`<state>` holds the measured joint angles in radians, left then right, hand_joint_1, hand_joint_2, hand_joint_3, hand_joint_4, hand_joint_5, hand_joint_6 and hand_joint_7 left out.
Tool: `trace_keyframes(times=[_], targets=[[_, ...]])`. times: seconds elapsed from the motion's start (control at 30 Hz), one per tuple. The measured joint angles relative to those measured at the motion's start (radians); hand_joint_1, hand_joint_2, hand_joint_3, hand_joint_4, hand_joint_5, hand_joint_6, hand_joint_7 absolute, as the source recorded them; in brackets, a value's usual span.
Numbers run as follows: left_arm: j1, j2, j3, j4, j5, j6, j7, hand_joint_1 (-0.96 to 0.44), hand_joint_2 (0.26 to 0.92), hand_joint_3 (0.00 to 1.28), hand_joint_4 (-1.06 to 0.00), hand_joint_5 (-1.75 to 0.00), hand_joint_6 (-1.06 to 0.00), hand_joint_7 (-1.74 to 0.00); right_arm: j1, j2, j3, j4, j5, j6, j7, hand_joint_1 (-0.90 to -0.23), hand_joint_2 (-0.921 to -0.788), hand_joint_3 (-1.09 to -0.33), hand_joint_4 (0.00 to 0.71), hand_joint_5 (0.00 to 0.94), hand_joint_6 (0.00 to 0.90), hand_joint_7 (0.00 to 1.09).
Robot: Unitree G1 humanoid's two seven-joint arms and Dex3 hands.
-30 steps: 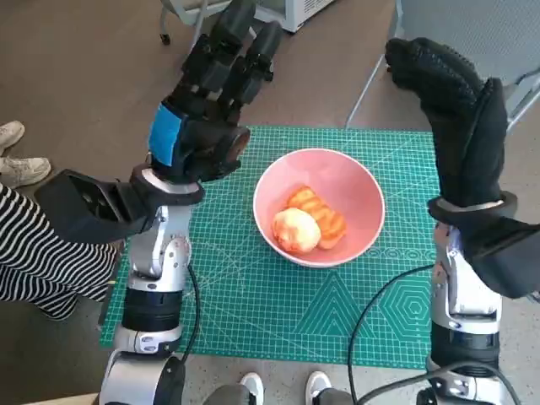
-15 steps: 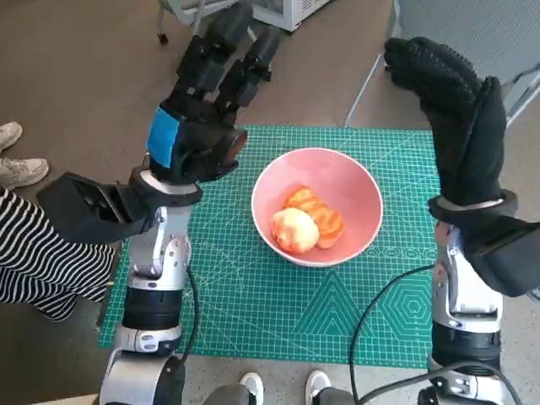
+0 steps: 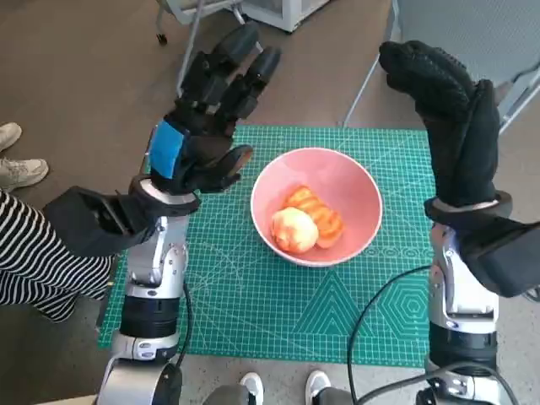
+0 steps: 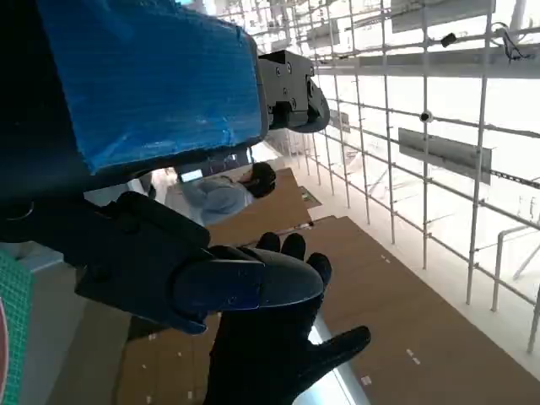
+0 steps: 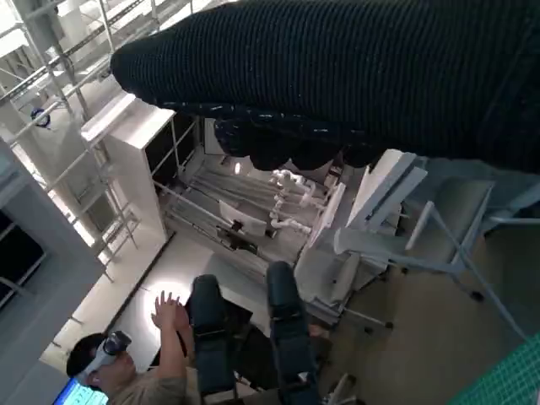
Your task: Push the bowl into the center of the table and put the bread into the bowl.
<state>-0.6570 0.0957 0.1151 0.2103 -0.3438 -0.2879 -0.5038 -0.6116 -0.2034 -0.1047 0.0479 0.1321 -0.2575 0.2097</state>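
Note:
A pink bowl (image 3: 357,190) stands near the middle of the green cutting mat (image 3: 253,295), in the head view. Inside it lie an orange-brown bread piece (image 3: 318,213) and a paler round piece (image 3: 294,229). My left hand (image 3: 202,126) is raised above the mat's left side, fingers spread, holding nothing. My right hand (image 3: 447,110) is lifted high over the mat's right edge, fingers extended and empty. The left wrist view shows the left hand (image 4: 152,169) with the gloved right hand (image 4: 270,346) beyond it. The glove (image 5: 354,76) crosses the right wrist view.
A person in striped clothing (image 3: 34,261) sits at the left, with white shoes (image 3: 21,164) on the floor. Chair legs (image 3: 190,38) stand beyond the mat. Another person (image 5: 126,371) raises hands in the right wrist view. Feet (image 3: 287,386) show at the front edge.
The left hand has tilted a little and its fingers are spread about as before. The right hand has stayed about where it was. Bowl and bread lie unchanged.

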Motion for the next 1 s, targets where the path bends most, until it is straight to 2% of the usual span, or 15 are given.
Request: trace_keyframes(times=[1.0], targets=[[0.073, 0.012, -0.03, -0.119, 0.034, 0.04, 0.082, -0.58, 0.917, 0.28, -0.15, 0.0, 0.0, -0.58, 0.017, 0.007, -0.001, -0.007, 0.0, 0.004, 0.0, -0.723, -0.921, -0.746, 0.219, 0.007, 0.073, 0.54]])
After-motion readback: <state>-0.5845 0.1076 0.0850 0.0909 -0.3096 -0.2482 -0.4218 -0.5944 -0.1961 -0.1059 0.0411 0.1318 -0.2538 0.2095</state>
